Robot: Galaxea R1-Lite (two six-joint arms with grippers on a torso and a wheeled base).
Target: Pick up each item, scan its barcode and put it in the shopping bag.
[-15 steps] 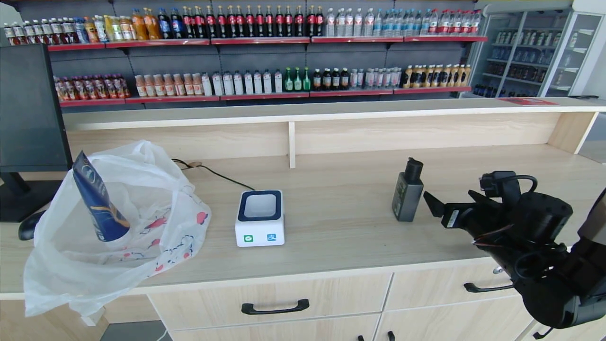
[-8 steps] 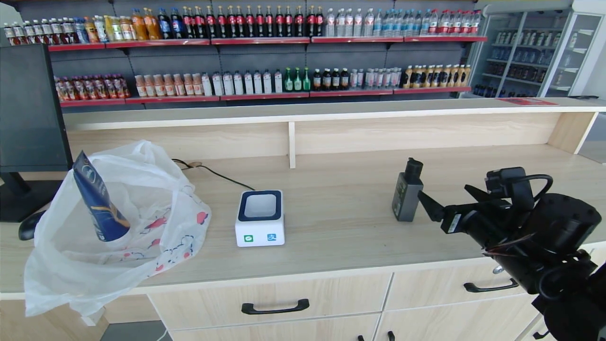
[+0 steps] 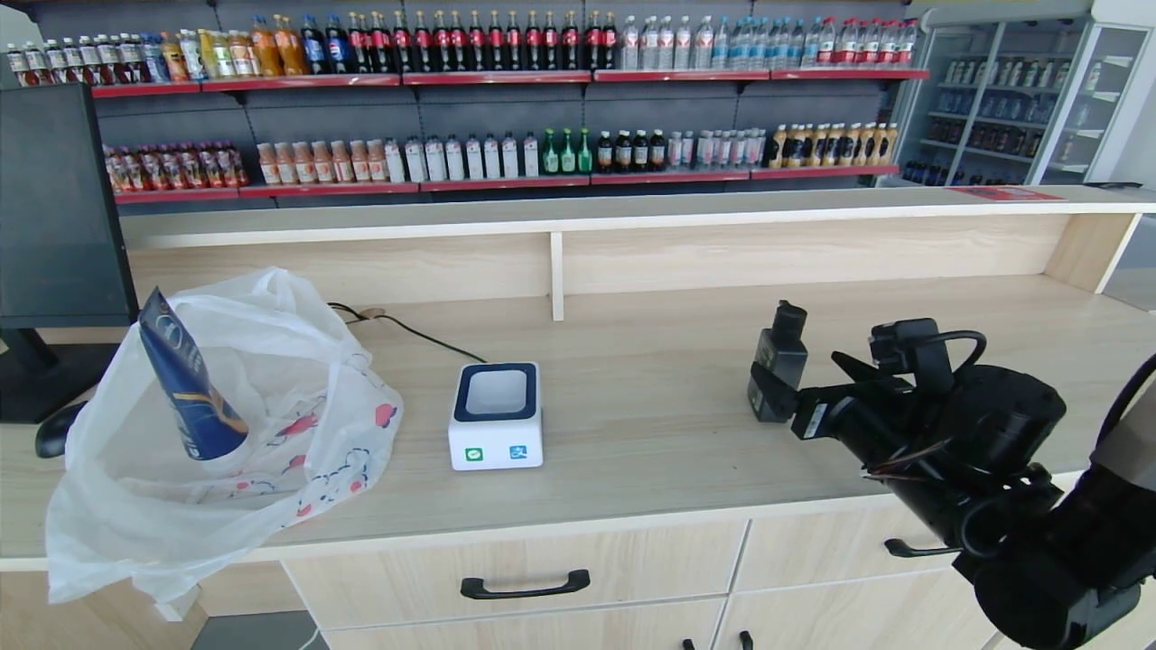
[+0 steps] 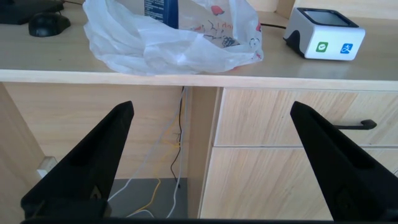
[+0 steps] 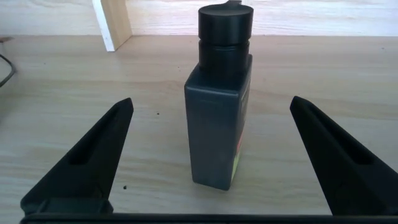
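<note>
A dark grey bottle (image 3: 778,348) with a black cap stands upright on the wooden counter (image 3: 650,433), right of centre. My right gripper (image 3: 799,375) is open at the bottle's height, its fingers still short of the bottle. In the right wrist view the bottle (image 5: 217,124) stands beyond the two black fingers (image 5: 87,168). The white scanner (image 3: 496,415) sits mid-counter. At the left lies the white shopping bag (image 3: 271,433) holding a blue package (image 3: 185,379). My left gripper (image 4: 211,106) hangs open below the counter edge, facing the cabinet front.
A dark monitor (image 3: 54,208) and a black mouse (image 3: 54,429) stand left of the bag. A black cable (image 3: 406,329) runs behind the scanner. A raised ledge (image 3: 632,217) backs the counter, with drink shelves beyond. Drawers with black handles (image 3: 524,587) lie below.
My right gripper has moved left toward the bottle, so its open fingers now point at the bottle's lower part. Bag, scanner and bottle have stayed in place.
</note>
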